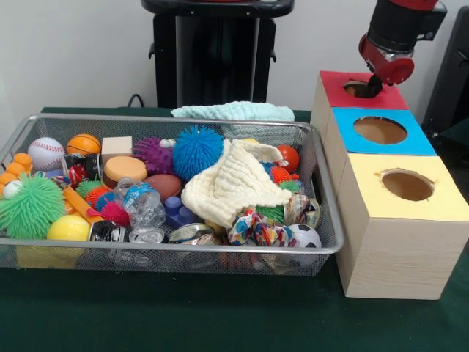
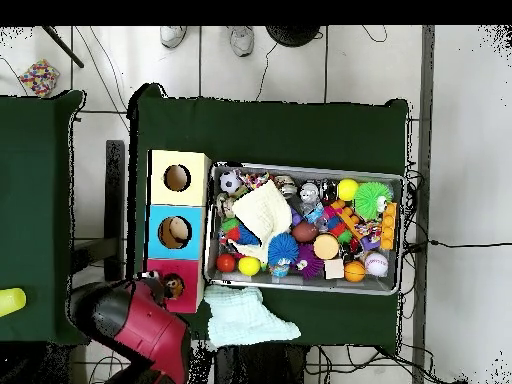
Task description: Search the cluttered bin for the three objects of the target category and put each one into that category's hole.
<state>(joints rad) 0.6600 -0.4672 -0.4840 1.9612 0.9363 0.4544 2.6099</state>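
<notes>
A wire mesh bin [image 1: 183,248] [image 2: 305,286] holds a jumble of toys: a baseball [image 1: 45,152], a small basketball [image 1: 83,144], a blue spiky ball [image 1: 196,150], a green spiky ball [image 1: 29,205], a soccer ball [image 1: 304,236] and a cream cloth [image 1: 234,183] [image 2: 265,212] draped over the middle. Beside the bin stand three wooden boxes with holes: red top [image 1: 388,97] [image 2: 160,275], blue top [image 1: 416,143] [image 2: 155,232], yellow top [image 1: 447,205] [image 2: 200,165]. My gripper [image 1: 370,86] [image 2: 172,287] dips into the red box's hole, its tip hidden inside.
A light teal cloth [image 1: 234,111] [image 2: 240,315] lies on the green table behind the bin in the front view. The overhead view shows a person's shoes [image 2: 240,38] at the top edge and a second green table [image 2: 30,200] at the left.
</notes>
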